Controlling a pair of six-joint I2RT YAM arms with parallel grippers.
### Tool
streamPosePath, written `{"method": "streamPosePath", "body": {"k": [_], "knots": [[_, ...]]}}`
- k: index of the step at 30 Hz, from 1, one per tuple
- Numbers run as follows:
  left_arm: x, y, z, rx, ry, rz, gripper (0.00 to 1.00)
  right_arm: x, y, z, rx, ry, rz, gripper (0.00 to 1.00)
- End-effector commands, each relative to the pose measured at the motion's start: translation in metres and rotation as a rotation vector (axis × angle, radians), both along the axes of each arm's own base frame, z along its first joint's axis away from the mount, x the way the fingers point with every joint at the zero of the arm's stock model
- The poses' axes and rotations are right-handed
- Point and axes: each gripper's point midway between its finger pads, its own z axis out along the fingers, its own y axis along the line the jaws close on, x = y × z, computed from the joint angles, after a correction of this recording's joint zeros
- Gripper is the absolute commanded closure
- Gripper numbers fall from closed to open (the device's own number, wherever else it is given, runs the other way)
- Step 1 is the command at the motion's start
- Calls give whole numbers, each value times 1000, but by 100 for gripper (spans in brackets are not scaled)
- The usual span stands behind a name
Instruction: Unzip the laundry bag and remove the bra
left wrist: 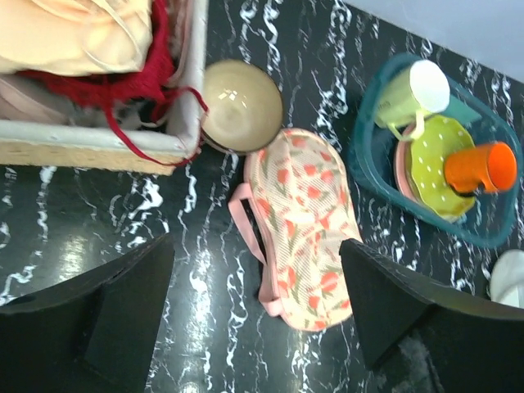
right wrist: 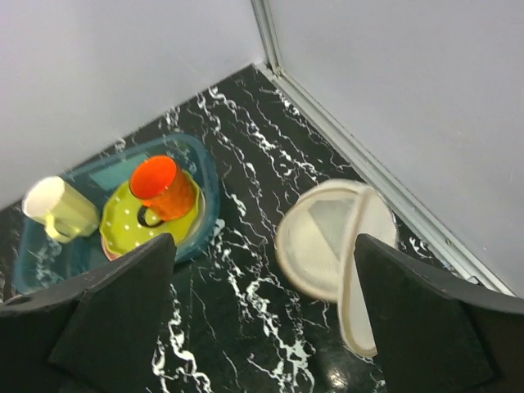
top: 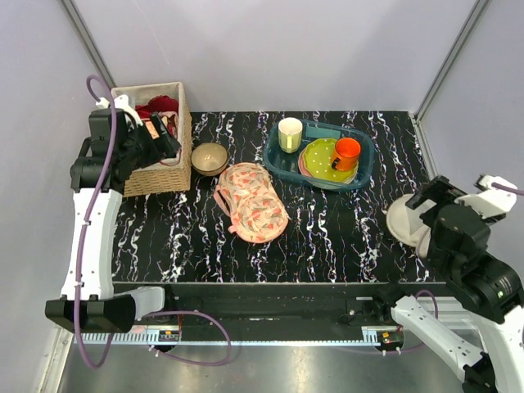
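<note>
Right arm [top: 467, 246] sat folded at 4 o'clock, wrist bent over the table [top: 344, 229] edge. Right gripper [right wrist: 264, 246] was released, fingers wide, nothing between them. The laundry bag [right wrist: 336, 246] lay on the table right under it, about 3 o'clock, rim gaping and one flap up on edge. From the top view the arm covered most of it, and I couldn't tell what was inside.

Peach floral cloth [top: 252, 201] lay flat at centre.

Left arm [top: 90, 221] stood tall along 9 o'clock, wrist tipped toward 10, high by the wicker basket [top: 164, 176]. Left gripper [left wrist: 255, 254] was released, empty. Red fabric [left wrist: 139, 82] and cream fabric [left wrist: 74, 37] in the basket were cut off by the wrist frame.

Bowl [top: 210, 158] sat just beside the basket at 11. Teal tray [top: 270, 155] at 1 o'clock held a green spotted plate [top: 319, 155], orange mug [top: 346, 151] and yellow mug [top: 290, 133].
</note>
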Motion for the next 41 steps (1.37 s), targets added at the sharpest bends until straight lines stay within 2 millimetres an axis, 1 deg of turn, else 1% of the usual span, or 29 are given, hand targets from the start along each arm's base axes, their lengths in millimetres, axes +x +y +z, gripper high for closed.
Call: {"method": "streamPosePath", "body": {"k": [1,2,4,5,6,7,8,9,10,11,12,14,15,17,18,19,22,24,25,28,32,36,41], "knots": [[-12,-31,2,-57,-34,-139,13,23,29,-36,-20,206,61,0],[-16,-34,-3,-61,-22,-147,13,26,34,-42,-18,238,69,0],[-24,-40,0,-63,-37,-172,12,36,49,-59,-9,305,107,0],[-27,-42,-6,-68,-24,-177,12,39,53,-64,1,319,118,0],[-33,-47,-4,-70,-32,-193,12,44,65,-67,28,320,159,0],[-36,-49,-6,-78,-28,-199,12,48,72,-78,22,352,186,0],[-40,-52,-15,-81,-7,-209,12,51,78,-82,33,362,206,0],[-46,-54,-17,-83,-10,-215,12,55,88,-86,55,368,244,0],[-48,-55,-20,-87,-9,-217,12,59,94,-97,53,399,259,0],[-51,-58,-23,-90,-8,-226,12,61,101,-102,65,416,284,0],[-58,-61,-35,-97,8,-236,12,65,107,-108,76,431,292,0],[-64,-67,-44,-111,8,-265,12,67,116,-118,93,456,323,0],[-70,-69,-55,-115,22,-274,12,69,119,-122,96,467,330,0],[-75,-69,-64,-100,28,-281,12,70,124,-127,105,477,348,0],[-78,-67,-66,-91,26,-277,12,71,125,-129,104,484,352,0],[-81,-66,-75,-80,48,-275,12,71,126,-131,104,486,354,0],[-87,-59,-83,-54,65,-251,12,69,125,-136,109,493,346,0],[-90,-57,-85,-52,61,-242,11,67,124,-140,120,487,343,0],[-90,-57,-84,-56,52,-239,11,66,124,-141,123,486,342,0],[-91,-55,-94,-57,64,-220,11,64,124,-143,136,482,348,0],[-91,-49,-115,-31,109,-196,11,63,125,-143,139,484,351,0],[-93,-49,-123,-30,128,-195,11,63,123,-141,144,472,345,0],[-94,-47,-128,-19,140,-189,11,64,123,-145,144,481,331,0]]}}
